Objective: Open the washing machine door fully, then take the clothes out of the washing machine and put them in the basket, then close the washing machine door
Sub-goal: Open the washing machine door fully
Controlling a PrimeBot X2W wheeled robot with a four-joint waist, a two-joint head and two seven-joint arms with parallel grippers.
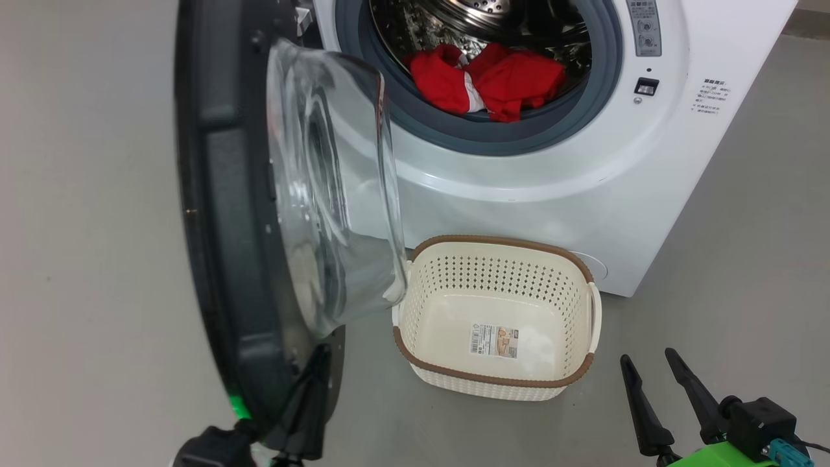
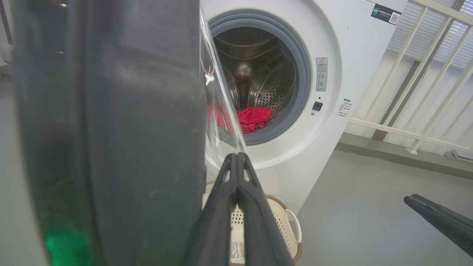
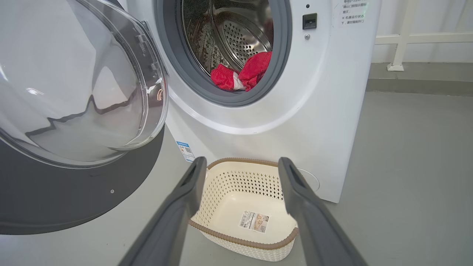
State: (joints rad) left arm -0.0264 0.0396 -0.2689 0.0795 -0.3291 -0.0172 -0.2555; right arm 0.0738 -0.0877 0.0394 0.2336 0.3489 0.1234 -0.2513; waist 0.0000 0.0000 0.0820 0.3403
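Now, L to R: washing machine door [image 1: 214,194] stands upright, wide open, edge twd robot, glass bowl facing right. Left gripper [image 1: 319,353] clenched on nothing, at door's lower rim. Clothes [image 1: 493,81] lie in the drum mouth, basket [image 1: 493,241] on floor below. Right gripper [image 1: 646,354] spread wide, holding nothing.

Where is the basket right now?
Head view, lower centre: the basket sits empty on the floor in front of the washing machine, just right of the open door.
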